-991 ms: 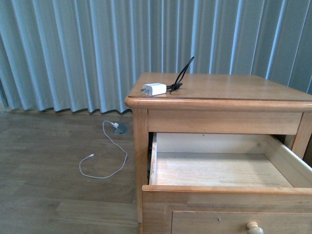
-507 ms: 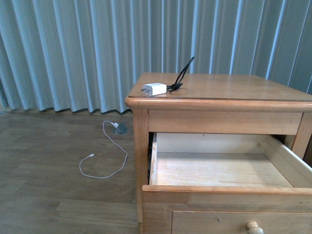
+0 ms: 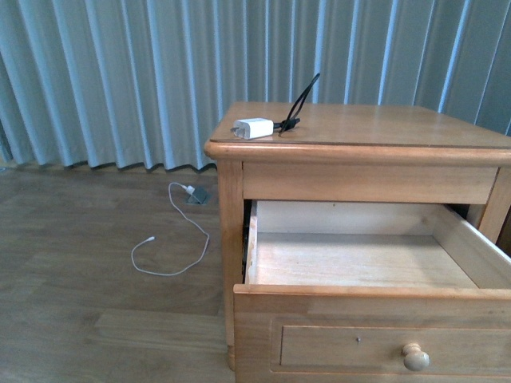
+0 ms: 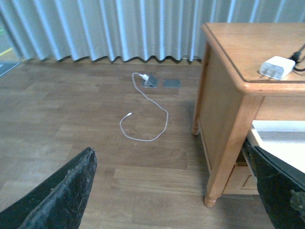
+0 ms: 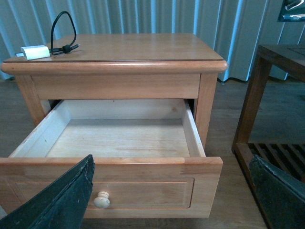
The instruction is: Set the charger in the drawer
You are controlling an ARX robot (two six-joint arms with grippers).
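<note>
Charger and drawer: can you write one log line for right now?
charger: on nightstand, not held | drawer: open, empty | left fingers: open | right fingers: open

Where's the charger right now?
Front view: the charger lies on the nightstand top near its front-left corner, its black cable looping up beside it, above the open drawer and not inside it.

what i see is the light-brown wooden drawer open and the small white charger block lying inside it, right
No. The light-brown wooden drawer is open, but the small white charger block lies on the wooden nightstand top, not inside; the front view shows it.
</note>
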